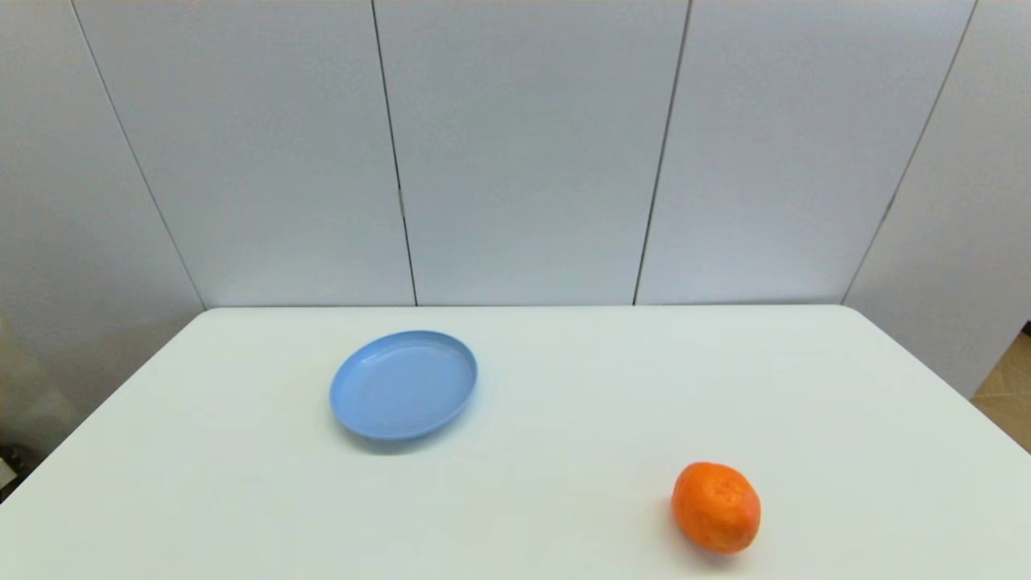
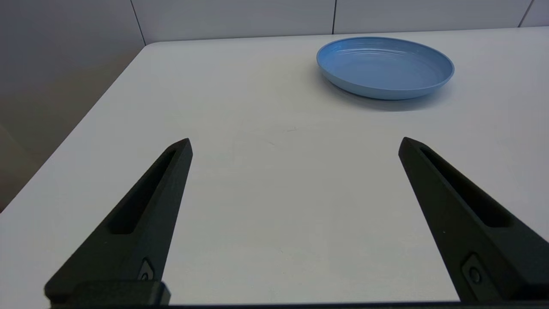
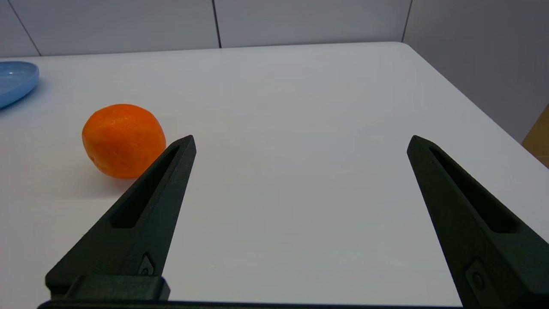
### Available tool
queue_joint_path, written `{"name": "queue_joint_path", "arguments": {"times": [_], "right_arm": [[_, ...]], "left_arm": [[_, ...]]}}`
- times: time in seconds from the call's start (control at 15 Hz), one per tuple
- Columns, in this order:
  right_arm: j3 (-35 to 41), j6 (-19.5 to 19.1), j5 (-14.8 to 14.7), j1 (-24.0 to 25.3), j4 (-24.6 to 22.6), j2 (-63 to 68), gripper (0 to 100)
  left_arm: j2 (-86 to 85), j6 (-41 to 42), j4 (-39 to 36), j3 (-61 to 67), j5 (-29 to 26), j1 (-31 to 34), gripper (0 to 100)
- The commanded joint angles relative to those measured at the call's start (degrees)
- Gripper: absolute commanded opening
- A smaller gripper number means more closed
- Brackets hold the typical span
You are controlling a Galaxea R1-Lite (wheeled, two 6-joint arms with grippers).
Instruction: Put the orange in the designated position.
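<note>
white table (image 1: 564, 387), orange (image 1: 716, 507) right of blue plate (image 1: 403, 385); both arms' jaws spread, empty, outside the head view

Only two things stand on the white surface (image 1: 564, 387): the blue plate (image 1: 403, 385), left of the middle toward the far edge, and the orange (image 1: 716, 507), close to the near edge on the right side. They lie well apart, with a broad bare stretch between them. The far right corner and the whole left side are open. The right gripper (image 3: 300, 141) hangs with jaws spread wide over bare surface, the orange just outside one finger. The left gripper (image 2: 295, 141), jaws likewise apart, has open surface ahead up to the plate. Wall panels (image 1: 523, 153) close off the far edge.
</note>
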Motion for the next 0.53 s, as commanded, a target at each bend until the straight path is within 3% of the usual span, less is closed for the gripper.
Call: {"name": "queue_joint_path", "arguments": {"times": [0.07, 0.53], "right_arm": [[0.0, 0.1, 0.0, 0.0, 0.0, 0.0, 100], [0.0, 0.1, 0.0, 0.0, 0.0, 0.0, 100]], "left_arm": [[0.1, 0.0, 0.0, 0.1, 0.0, -0.1, 100], [0.0, 0.0, 0.0, 0.1, 0.0, 0.0, 100]]}}
